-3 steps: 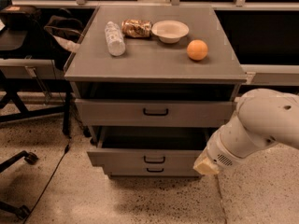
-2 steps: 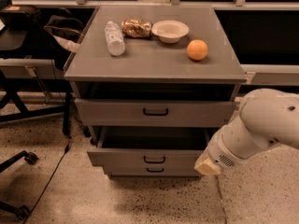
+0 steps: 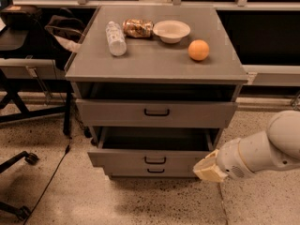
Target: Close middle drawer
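Jutting camera-ward, middle drawer (image 3: pixel 126 158) spans left-right; gripper (image 3: pixel 208 169) at its right corner, state unclear.

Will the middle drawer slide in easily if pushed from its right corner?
Likely rigid and light: the middle drawer shows no contents. The gripper sits at its right front corner, so an off-centre push might skew it.

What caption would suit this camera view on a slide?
Gripper by the right front corner of the pulled-out middle drawer; bottle, can, bowl and orange sit on the cabinet top.
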Action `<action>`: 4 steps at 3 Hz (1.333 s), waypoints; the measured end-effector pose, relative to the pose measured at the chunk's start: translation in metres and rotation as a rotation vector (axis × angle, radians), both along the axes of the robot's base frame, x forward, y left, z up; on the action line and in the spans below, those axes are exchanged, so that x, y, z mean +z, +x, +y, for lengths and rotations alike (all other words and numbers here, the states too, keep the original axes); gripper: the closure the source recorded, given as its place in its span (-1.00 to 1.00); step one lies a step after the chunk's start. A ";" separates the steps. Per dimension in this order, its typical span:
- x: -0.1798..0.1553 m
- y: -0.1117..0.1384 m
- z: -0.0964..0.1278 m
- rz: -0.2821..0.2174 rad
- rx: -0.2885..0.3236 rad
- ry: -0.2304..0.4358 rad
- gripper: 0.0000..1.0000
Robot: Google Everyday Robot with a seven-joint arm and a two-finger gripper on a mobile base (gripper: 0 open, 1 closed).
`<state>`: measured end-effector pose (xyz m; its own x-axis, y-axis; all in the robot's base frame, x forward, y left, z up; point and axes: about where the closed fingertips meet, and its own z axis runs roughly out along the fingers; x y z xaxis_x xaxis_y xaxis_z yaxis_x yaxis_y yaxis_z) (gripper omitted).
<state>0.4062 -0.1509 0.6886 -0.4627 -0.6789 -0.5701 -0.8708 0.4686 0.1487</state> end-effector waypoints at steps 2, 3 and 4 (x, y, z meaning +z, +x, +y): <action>-0.067 0.009 0.017 0.039 0.096 0.126 1.00; -0.086 0.022 0.033 0.067 0.089 0.091 1.00; -0.100 0.038 0.046 0.094 0.038 0.008 1.00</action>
<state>0.4442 -0.1044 0.5887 -0.4884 -0.6923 -0.5312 -0.8699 0.4340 0.2343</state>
